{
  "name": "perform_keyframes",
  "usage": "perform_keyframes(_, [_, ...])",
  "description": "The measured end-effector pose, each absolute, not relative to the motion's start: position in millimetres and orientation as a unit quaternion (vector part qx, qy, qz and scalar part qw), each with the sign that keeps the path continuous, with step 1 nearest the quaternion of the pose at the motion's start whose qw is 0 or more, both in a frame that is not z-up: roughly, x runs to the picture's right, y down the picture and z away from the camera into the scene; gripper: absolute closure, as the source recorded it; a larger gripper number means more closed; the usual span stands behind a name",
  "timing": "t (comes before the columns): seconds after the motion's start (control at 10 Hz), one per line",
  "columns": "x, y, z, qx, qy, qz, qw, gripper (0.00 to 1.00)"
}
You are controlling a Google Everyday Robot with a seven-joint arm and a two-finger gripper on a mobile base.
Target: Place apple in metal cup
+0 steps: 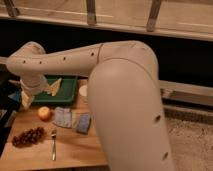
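White and bulky, the robot arm [120, 100] fills the centre and right of the frame. It reaches across to the left, where its gripper [40, 94] hangs well above the wooden worktop [30, 159]. Its two cream-coloured fingers [26, 100] stand spread well apart, so the jaws are released and grasp nothing.

The apple [45, 113], yellow-orange with a reddish blush, sits on the worktop left of centre, below the gripper. It appears to be clear of both fingers.

Behind the gripper, toward the upper left of the worktop, lies a green tray [67, 87], and one finger overlaps its front edge in this view. To the right of the tray, the pale rim of a white cup [82, 91] peeks out from beside the arm.

Just to the right of the apple lies a grey pad [62, 117], and a blue sponge [83, 123] rests close beside that. A dark purple grape bunch [27, 136] lies at the lower left. To its right a slim metal fork [53, 145] lies lengthwise toward the bottom edge.

A pale ledge with upright metal posts [91, 12] runs along the top of the frame, above a dark band.
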State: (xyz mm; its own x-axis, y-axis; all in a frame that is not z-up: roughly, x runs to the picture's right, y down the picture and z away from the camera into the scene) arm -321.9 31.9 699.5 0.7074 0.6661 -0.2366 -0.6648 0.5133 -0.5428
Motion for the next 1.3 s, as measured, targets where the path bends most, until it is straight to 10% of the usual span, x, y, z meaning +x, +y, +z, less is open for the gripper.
perform_keyframes(1.3, [-363.6,73.2,748.9,-0.341,0.03,0.371,0.863,0.22])
